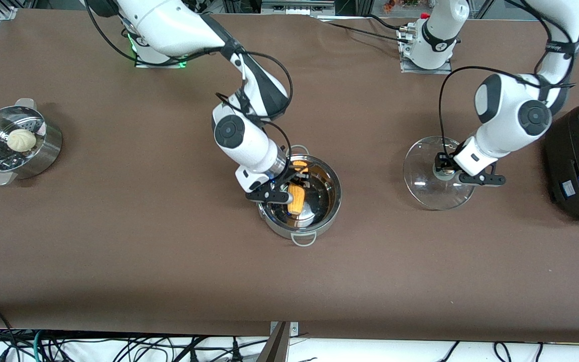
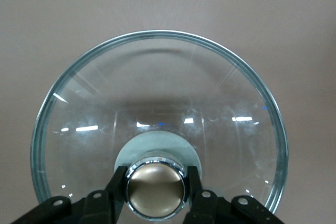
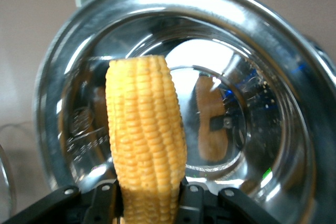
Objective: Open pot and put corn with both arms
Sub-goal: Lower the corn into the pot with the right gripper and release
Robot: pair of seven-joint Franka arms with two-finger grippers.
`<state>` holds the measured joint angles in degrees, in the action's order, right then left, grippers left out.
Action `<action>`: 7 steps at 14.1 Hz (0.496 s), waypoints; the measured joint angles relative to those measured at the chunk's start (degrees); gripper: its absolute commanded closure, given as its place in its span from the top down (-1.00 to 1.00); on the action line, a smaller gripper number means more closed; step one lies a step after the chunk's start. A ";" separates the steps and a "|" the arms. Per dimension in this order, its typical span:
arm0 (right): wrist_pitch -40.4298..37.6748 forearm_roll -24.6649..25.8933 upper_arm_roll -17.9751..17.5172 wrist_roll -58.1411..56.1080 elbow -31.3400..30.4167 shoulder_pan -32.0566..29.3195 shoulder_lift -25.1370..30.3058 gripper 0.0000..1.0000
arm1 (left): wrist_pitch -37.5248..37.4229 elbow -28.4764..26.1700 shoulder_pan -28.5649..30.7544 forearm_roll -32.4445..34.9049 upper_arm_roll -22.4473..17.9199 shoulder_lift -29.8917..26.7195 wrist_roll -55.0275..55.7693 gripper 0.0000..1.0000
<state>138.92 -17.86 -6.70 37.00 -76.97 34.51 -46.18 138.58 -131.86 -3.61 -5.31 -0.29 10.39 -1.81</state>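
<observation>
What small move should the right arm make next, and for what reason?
Probably lower a little and open the right pincer. It grips the yellow-orange corn cob over the open shallow shiny steel pot, seemingly not yet resting on the bottom. The left pincer holds the clear glass lid by its knob, beside the pot.

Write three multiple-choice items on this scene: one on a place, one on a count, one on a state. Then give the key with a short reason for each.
1. Where is the corn?
A. In the steamer basket
B. Held over the pot
C. On the cooker

2. How many white buns show?
A. One
B. Two
C. Three

3. What state is the pot in?
A. Lidded
B. Upside down
C. Open, lid off

Key: B, the right pincer grips the cob above the pot's bowl. A, a single bun lies in the steamer basket. C, the left pincer clamps the knob of the glass lid, which is over bare table toward the left arm's end.
</observation>
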 measured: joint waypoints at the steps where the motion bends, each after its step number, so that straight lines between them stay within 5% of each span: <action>1: 0.06 0.00 0.01 0.00 1.03 -0.04 -1.33 1.00 | 1.26 -0.84 0.01 0.00 0.00 1.01 -0.14 -1.00; 7: -3.44 6.09 0.05 -0.08 4.14 -0.24 -1.49 1.00 | 2.13 -0.96 0.14 0.00 0.00 3.81 -0.54 -0.85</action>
<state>135.48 -11.77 -6.65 36.92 -72.84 34.28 -47.66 140.71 -132.82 -3.47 -5.31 -0.29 14.19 -2.35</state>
